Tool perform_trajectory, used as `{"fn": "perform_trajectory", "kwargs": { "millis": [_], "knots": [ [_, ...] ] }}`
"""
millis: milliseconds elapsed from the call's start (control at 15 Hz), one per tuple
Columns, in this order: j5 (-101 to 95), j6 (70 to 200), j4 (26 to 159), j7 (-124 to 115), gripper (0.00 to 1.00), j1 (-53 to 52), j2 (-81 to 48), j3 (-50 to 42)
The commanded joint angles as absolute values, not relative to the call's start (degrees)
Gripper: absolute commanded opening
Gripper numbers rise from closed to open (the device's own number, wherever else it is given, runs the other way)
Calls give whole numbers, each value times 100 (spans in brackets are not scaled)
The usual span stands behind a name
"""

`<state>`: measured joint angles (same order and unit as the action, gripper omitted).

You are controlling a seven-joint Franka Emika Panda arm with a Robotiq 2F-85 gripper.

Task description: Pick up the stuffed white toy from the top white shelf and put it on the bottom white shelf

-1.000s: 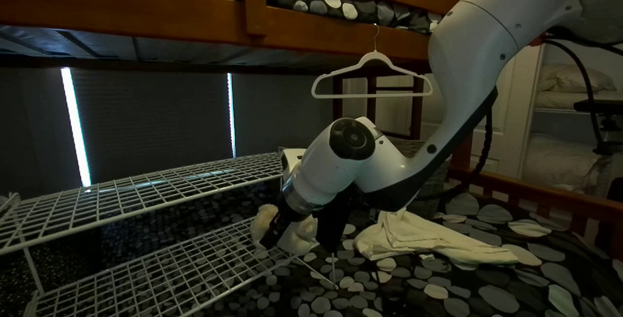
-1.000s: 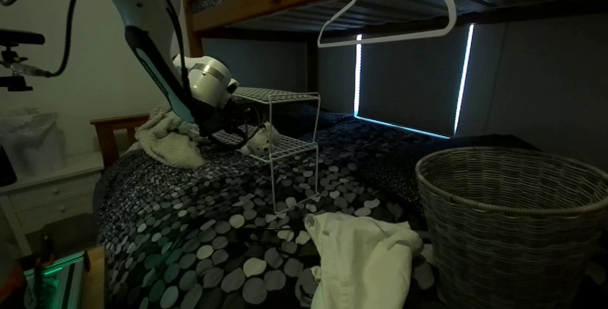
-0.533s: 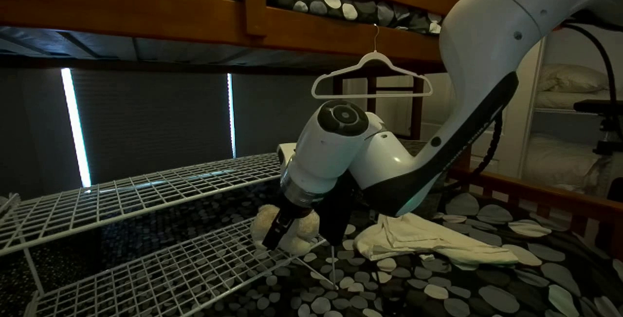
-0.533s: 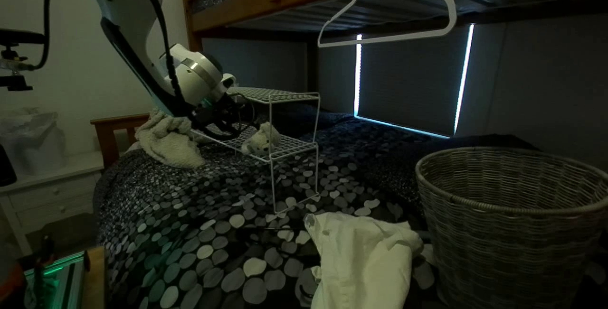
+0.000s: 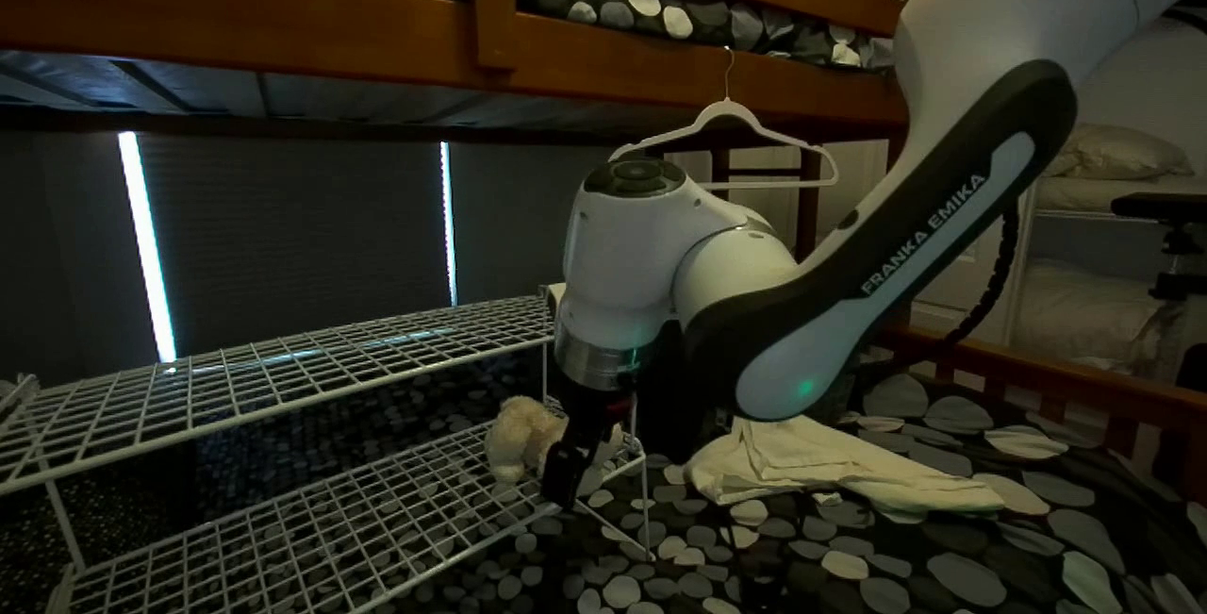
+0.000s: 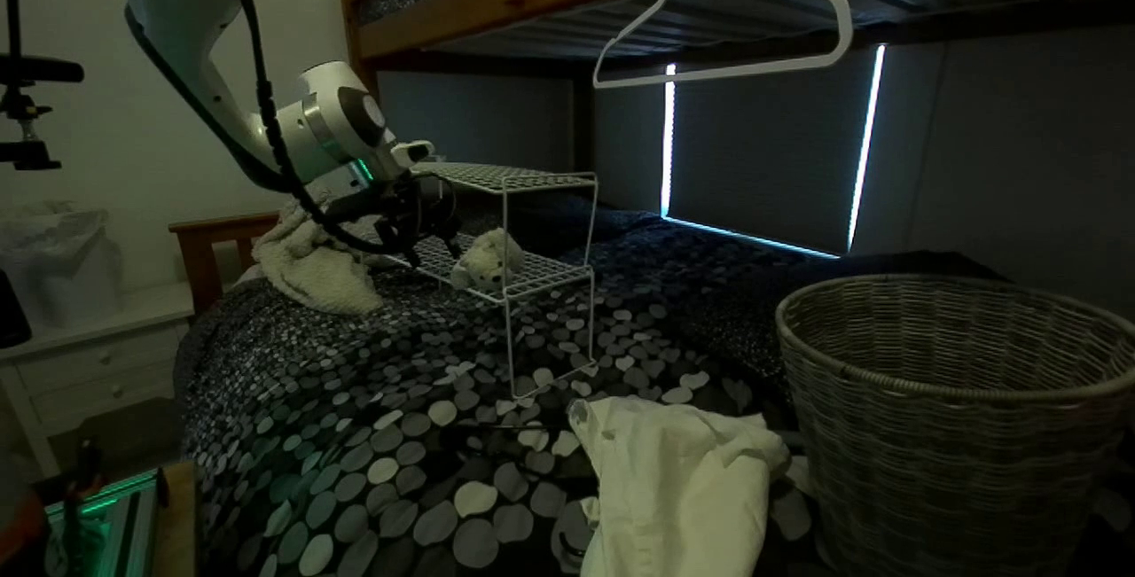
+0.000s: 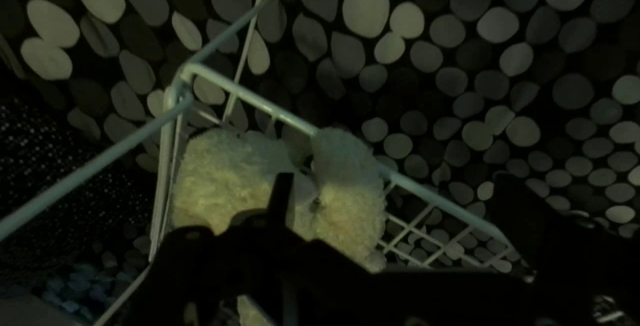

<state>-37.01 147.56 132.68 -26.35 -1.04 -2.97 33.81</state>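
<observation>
Stuffed white toy (image 6: 489, 262) is on the bottom white shelf (image 5: 311, 520), near one end, just beside the tool (image 6: 434, 253). Tool: fingers apart, nothing clamped.

Key relation: in the wrist view the toy lies ahead of the tool and offset left. The left-hand finger (image 7: 283, 196) overlaps it in line of sight; the right-hand finger (image 7: 515, 211) is off past it, shelf rim (image 7: 435, 199) running between. Contact on the left side: can't tell. Toy's long axis reads roughly crosswise to the tool, low confidence, part is hidden behind it. Only one arm (image 5: 820, 303), so no nearer-arm question.

Judgement: place looks done, backing out is what's left. Move turns on that left offset. Pull straight back off the toy before any sideways motion, else the left-hand finger could drag plush over the rim. Top white shelf (image 5: 283, 378) sits higher than the fingertips; probably watch clearance on the lift.

Farther out: white hanger (image 6: 723, 74) well above the tool; wicker basket (image 6: 940, 453) and pale cloth (image 6: 683, 488) well apart from it.
</observation>
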Motion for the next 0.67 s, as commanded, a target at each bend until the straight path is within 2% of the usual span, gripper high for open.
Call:
{"fn": "perform_trajectory", "kwargs": {
  "millis": [0,67,133,400,600],
  "knots": [
    [-2116,13936,13157,-1557,100,204,-27,3626],
    [-1656,13734,13035,-1214,100,246,0,3621],
    [-1198,13482,12917,-895,100,-450,94,2880],
    [523,11788,12532,602,100,-803,955,2145],
    [640,10308,12030,744,100,-927,1415,1652]
  ]
}}
